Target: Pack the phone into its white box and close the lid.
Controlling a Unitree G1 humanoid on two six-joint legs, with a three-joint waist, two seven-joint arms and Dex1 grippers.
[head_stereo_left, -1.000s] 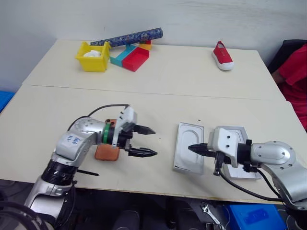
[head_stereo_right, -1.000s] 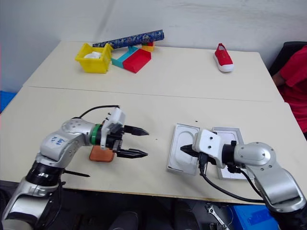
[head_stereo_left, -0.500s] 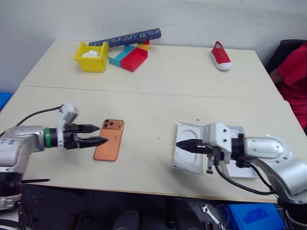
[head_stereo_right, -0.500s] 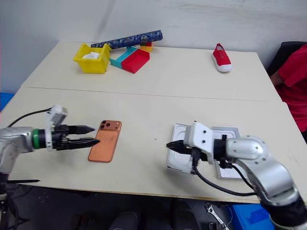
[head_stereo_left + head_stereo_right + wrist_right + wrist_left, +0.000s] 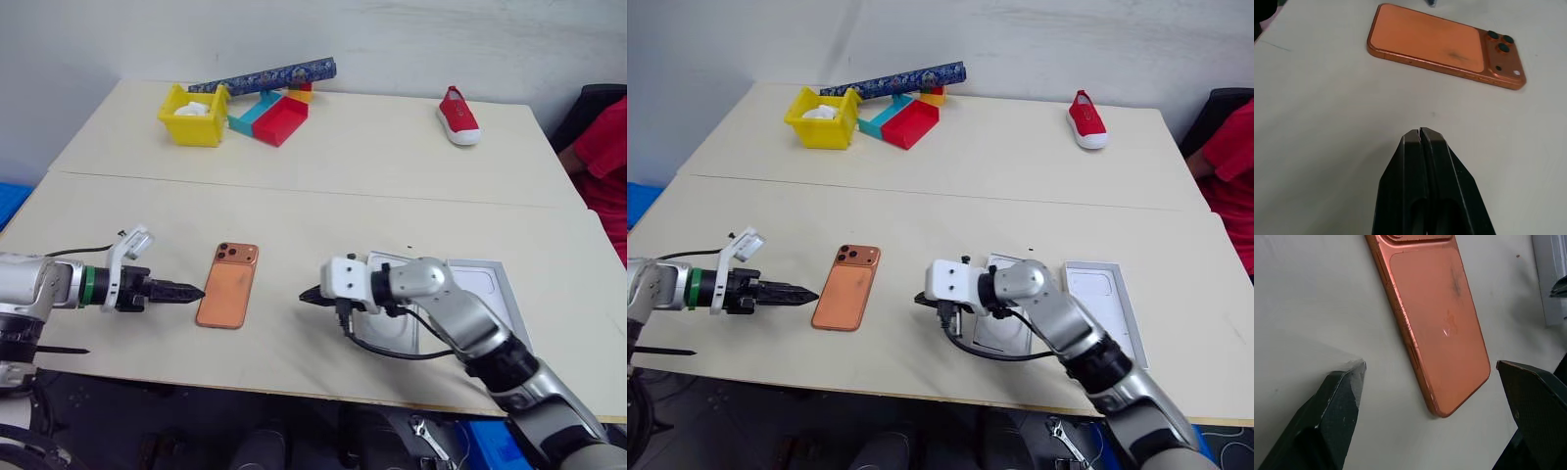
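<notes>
The orange phone lies flat on the table, back up, with its camera bump at the far end. My left gripper hovers just left of it. It is open, and in the left wrist view the phone lies ahead of its wide-spread fingers. My right gripper is shut and empty, right of the phone, pointing at it. Behind that arm lies the greyish white box, partly covered. The lid rests inside-up to its right.
At the table's far side stand a yellow bin, red and teal trays, a patterned tube and a red shoe. A person in red sits at the right edge.
My left gripper has swung left off the phone and rolled, uncovering it. My right gripper has travelled left from over the box toward the phone, staying shut.
</notes>
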